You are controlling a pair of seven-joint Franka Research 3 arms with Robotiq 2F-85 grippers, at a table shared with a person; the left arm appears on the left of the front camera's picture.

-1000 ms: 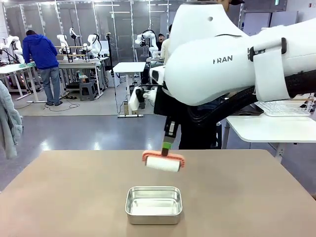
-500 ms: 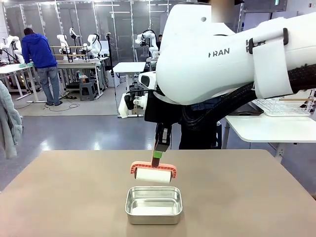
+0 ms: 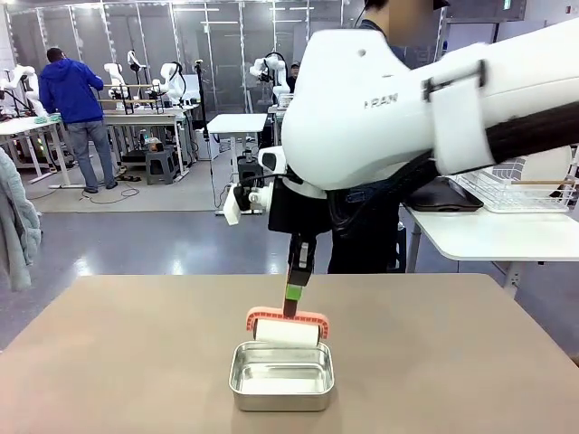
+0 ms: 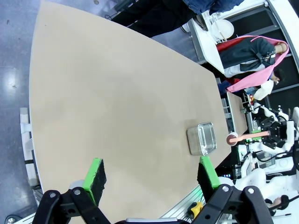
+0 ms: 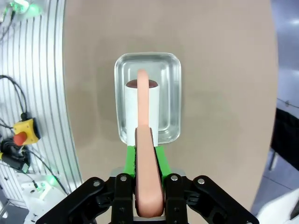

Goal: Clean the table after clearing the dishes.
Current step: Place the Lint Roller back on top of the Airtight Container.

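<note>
The beige table (image 3: pixel 136 362) holds a small steel pan (image 3: pixel 281 375) near its front middle. My right gripper (image 3: pixel 295 289) is shut on the salmon handle of a lint roller (image 3: pixel 286 332), whose white roll hangs just over the pan's far rim. From the right wrist, the roll (image 5: pixel 141 109) sits above the pan (image 5: pixel 170 65) with the handle clamped in my gripper (image 5: pixel 145 158). My left gripper (image 4: pixel 152 175) stands open high over the table (image 4: pixel 117 107), nothing between its green pads (image 4: pixel 95 173); pan (image 4: pixel 202 138) and roller (image 4: pixel 243 136) lie farther off. A white plate is in view off the table.
A person (image 3: pixel 362 244) stands at the table's far side, behind my right arm. A white table with a wire rack (image 3: pixel 520 194) is at the right. A yellow emergency-stop box (image 5: pixel 21 130) sits off the table's near edge.
My right arm has carried the roller nearer and lower, from above the bare table beyond the pan to just over the pan's far rim. The left gripper stays open.
</note>
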